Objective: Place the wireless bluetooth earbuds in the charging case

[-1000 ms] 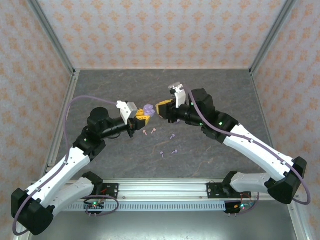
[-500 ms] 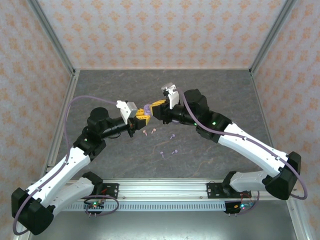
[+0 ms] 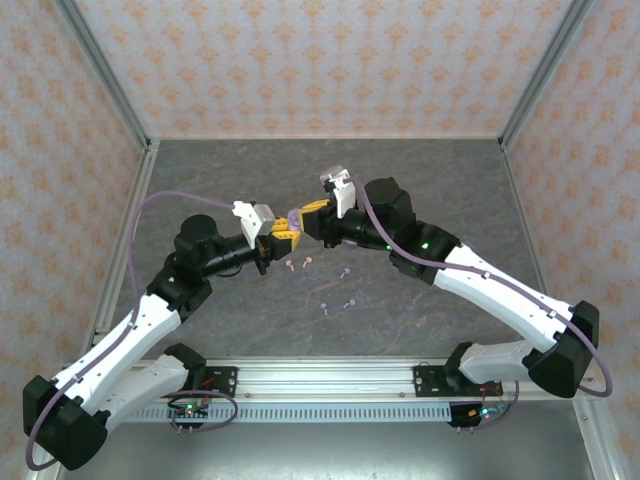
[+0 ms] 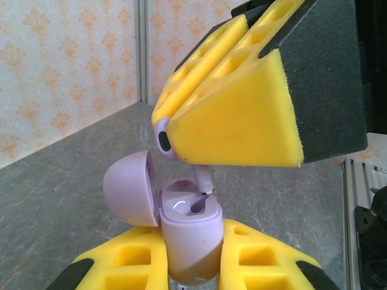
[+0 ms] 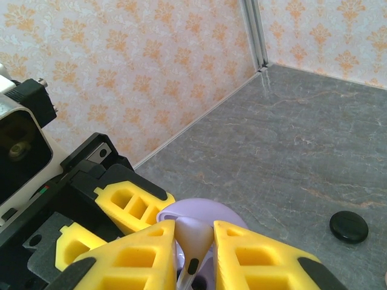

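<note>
The left gripper (image 4: 190, 269) is closed on a small purple case (image 4: 190, 235), squeezed between its two yellow pads. The pads look soft like sponge and have square holes. The case is smooth and shiny, and its round lid (image 4: 127, 190) stands open to the left.

Right above it, the right gripper (image 5: 193, 254) pinches one purple earbud (image 4: 164, 138) between the same kind of yellow pads. The thin stem points down into the open top of the case.

Below the two grippers, on the grey stone-look bench (image 3: 420, 180), lie two tiny pink earbuds (image 3: 290, 265). Three purple earbuds (image 3: 345, 272) lie a bit nearer the arm bases. Past the right gripper, a flat round black disc (image 5: 349, 227) sits on the bench. Orange patterned walls (image 3: 300, 60) stand behind.
</note>
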`<state>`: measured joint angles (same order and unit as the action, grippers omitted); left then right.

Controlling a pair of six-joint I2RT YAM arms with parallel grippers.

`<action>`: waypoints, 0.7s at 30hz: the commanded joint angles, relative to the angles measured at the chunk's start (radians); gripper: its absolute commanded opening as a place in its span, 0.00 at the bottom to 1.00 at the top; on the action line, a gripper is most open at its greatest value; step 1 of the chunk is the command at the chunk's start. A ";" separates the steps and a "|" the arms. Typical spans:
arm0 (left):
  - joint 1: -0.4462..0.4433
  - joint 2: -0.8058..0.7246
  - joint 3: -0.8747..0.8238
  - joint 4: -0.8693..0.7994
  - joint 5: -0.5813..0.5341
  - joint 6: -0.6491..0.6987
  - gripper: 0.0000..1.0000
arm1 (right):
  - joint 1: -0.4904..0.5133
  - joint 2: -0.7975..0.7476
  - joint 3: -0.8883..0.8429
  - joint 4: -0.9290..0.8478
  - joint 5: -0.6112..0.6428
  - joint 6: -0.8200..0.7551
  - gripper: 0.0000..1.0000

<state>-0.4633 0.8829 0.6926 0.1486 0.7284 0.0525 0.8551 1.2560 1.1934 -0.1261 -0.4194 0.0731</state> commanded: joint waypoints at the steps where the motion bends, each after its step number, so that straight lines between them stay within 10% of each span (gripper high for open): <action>1: -0.005 -0.007 0.002 0.050 0.025 -0.003 0.11 | 0.006 -0.005 0.023 0.051 0.002 -0.021 0.20; 21: -0.005 -0.012 -0.006 0.087 0.028 -0.035 0.11 | 0.007 0.002 -0.016 0.068 -0.009 -0.030 0.20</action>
<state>-0.4633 0.8829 0.6926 0.1684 0.7288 0.0368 0.8551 1.2560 1.1927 -0.1101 -0.4194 0.0643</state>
